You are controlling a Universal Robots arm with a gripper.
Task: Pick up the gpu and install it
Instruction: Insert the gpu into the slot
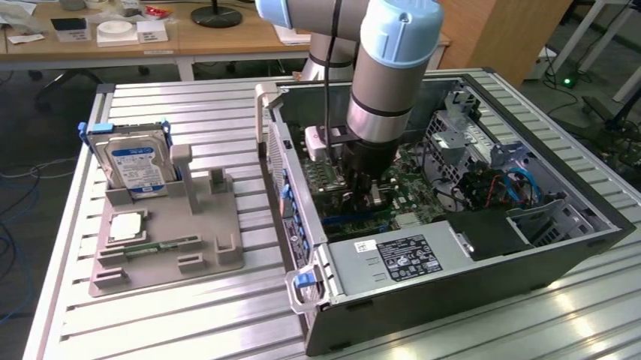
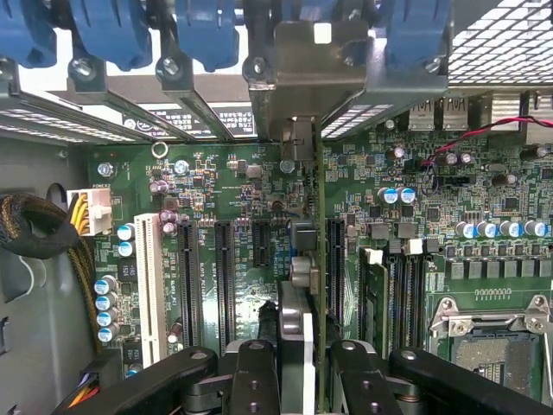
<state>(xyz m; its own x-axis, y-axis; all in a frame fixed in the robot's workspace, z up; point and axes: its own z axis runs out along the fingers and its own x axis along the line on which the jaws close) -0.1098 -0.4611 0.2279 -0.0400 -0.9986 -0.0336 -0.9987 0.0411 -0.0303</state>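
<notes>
- My pincer [image 2: 302, 363] is clamped on the gpu [image 2: 304, 259], gripping its upper edge from both sides.
- The gpu stands on edge over the green motherboard [image 2: 233, 190], between two black expansion slots; its pale metal bracket [image 2: 313, 73] is at the rear slot openings, beside the blue retainer clips [image 2: 112, 30].
- In the exterior view my arm [image 1: 395, 67] reaches down into the open computer case [image 1: 561, 240] on the table [image 1: 180, 315].
- On the exterior view's left, a grey holder [image 1: 191, 225] carries a hard drive [image 1: 137, 166].
</notes>
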